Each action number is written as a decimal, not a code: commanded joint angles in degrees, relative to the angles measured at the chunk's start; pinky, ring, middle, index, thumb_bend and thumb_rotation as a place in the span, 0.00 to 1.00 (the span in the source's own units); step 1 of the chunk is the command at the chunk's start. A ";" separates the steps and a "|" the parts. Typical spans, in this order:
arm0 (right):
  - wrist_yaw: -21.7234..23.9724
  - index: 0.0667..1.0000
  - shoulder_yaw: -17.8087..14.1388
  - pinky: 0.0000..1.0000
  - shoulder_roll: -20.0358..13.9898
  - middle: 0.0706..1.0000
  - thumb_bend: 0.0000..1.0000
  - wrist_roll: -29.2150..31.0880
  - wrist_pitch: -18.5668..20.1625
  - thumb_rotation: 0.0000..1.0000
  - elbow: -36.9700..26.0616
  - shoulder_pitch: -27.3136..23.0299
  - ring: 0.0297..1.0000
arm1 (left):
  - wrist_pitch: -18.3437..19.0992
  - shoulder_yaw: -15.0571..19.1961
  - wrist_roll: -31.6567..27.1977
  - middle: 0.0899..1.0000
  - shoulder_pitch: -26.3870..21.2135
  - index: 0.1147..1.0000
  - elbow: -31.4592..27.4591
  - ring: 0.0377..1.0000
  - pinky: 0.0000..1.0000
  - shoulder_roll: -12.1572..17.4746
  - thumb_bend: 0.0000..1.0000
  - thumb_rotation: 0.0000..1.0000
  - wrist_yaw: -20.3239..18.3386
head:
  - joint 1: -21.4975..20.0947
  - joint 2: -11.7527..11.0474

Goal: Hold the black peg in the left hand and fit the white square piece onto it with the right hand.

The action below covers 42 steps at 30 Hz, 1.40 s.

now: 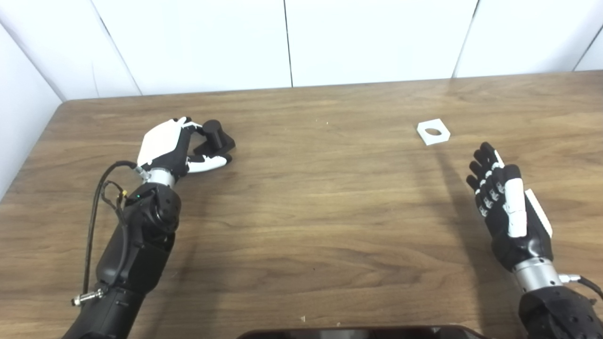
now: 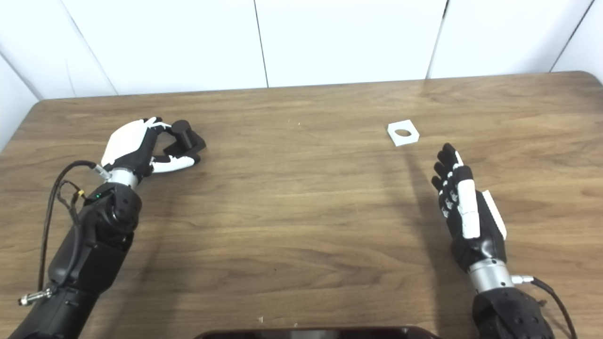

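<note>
Your black peg (image 1: pixel 214 136) sits at the left side of the counter (image 1: pixel 301 212), a round post standing upright on a dark base. Your left hand (image 1: pixel 172 148) is open around it: fingers curl over the far side, thumb lies along the near side of the base. The base looks down on the wood, so you have no grip and no lift yet. That placement leaves the post top exposed, which is what you want for the fit.

The white square piece (image 1: pixel 433 131) lies flat on the right side, well apart from the peg, its round hole facing up. Nothing touches it.

Your right hand (image 1: pixel 506 207) hovers near the piece on its near side, fingers extended and spread, palm turned inward toward centre, holding nothing. It looks staged for a reach, not yet a grasp.

The piece is thin and flat on the counter, so expect an edge pinch. Slipping is the risk. A dark object edge (image 1: pixel 358 333) shows at the bottom; can't tell what it is.
</note>
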 commanded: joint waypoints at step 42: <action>-0.27 1.00 -1.92 1.00 -0.32 1.00 0.60 1.45 -1.68 1.00 -2.76 -0.30 1.00 | -1.62 2.22 -3.49 0.92 -2.46 0.43 -0.14 1.00 1.00 -1.07 0.52 0.10 5.17 | 0.50 0.73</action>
